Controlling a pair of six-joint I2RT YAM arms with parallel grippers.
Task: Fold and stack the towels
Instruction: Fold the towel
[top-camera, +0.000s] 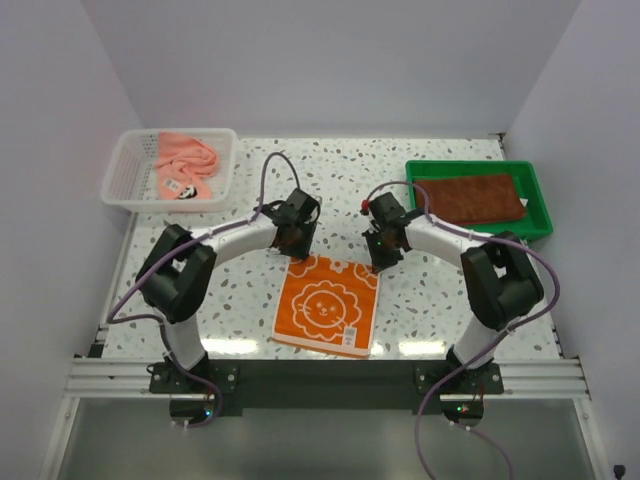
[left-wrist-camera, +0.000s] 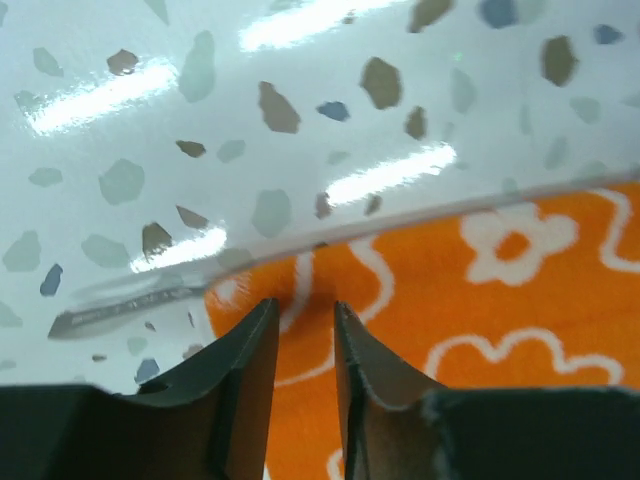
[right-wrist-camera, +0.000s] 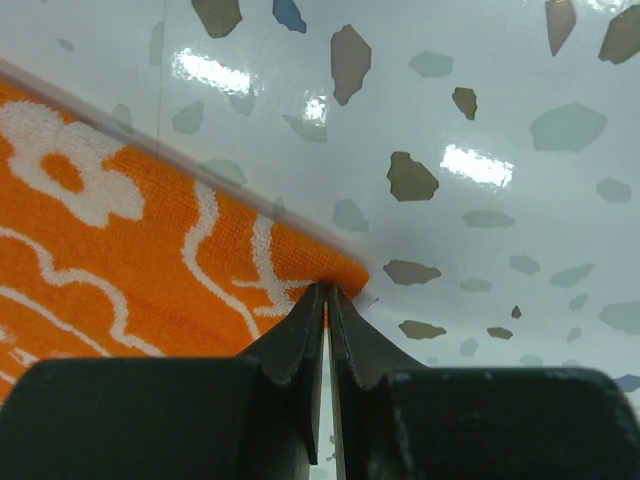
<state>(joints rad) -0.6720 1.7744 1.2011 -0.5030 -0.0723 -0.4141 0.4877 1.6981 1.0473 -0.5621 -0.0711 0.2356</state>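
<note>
An orange towel (top-camera: 327, 305) lies flat at the middle of the worktop's (top-camera: 420, 300) near edge. At its far-right corner the right gripper (right-wrist-camera: 326, 290) has its jaws closed on the very tip; so thin a hold could slip on lifting. The left gripper (left-wrist-camera: 303, 305), jaws slightly apart over the far-left corner, holds nothing. The 2 arms arch inward, wrists down.

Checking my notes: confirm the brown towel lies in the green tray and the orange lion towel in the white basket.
Not the orange lion towel: the top view shows it flat on the table. The brown towel does lie in the green tray; the white basket holds a salmon towel.
</note>
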